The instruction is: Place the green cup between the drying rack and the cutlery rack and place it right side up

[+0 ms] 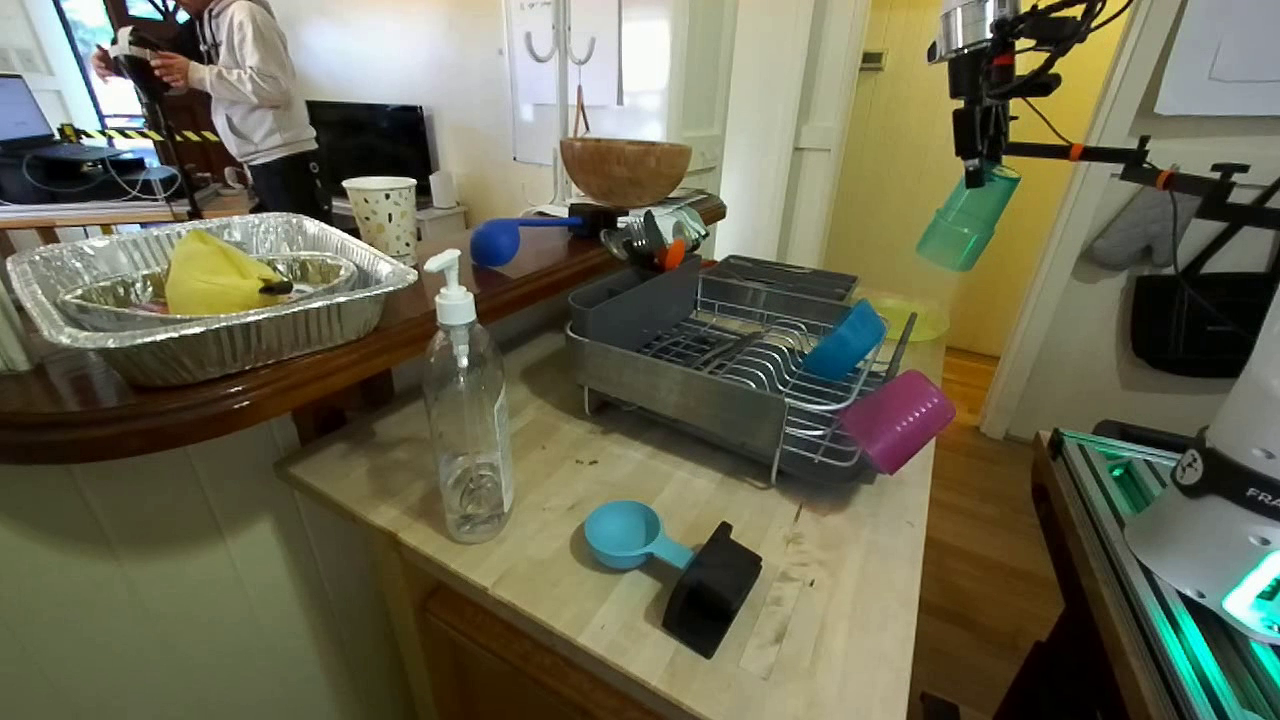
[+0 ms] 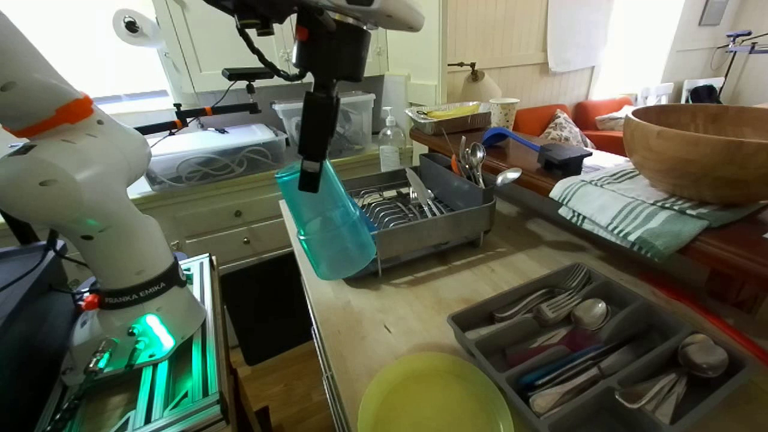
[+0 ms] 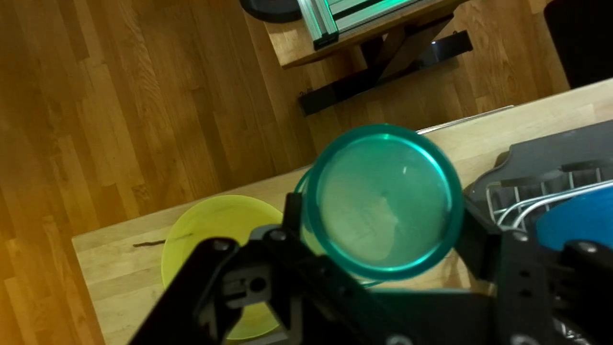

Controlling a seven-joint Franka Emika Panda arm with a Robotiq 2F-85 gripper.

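The green cup is a teal translucent tumbler. My gripper is shut on it and holds it in the air, tilted, as both exterior views show. The cup has its wider end pointing down and its narrower end at the fingers. In the wrist view the cup sits between the fingers, with what looks like its closed base facing the camera. The drying rack stands on the counter; the cup hides part of it. The grey cutlery rack lies farther along the counter.
A yellow-green plate lies beside the cutlery rack near the counter edge. A magenta cup and a blue cup hang on the drying rack. A soap bottle and a blue scoop stand beyond. A wooden bowl sits on the raised ledge.
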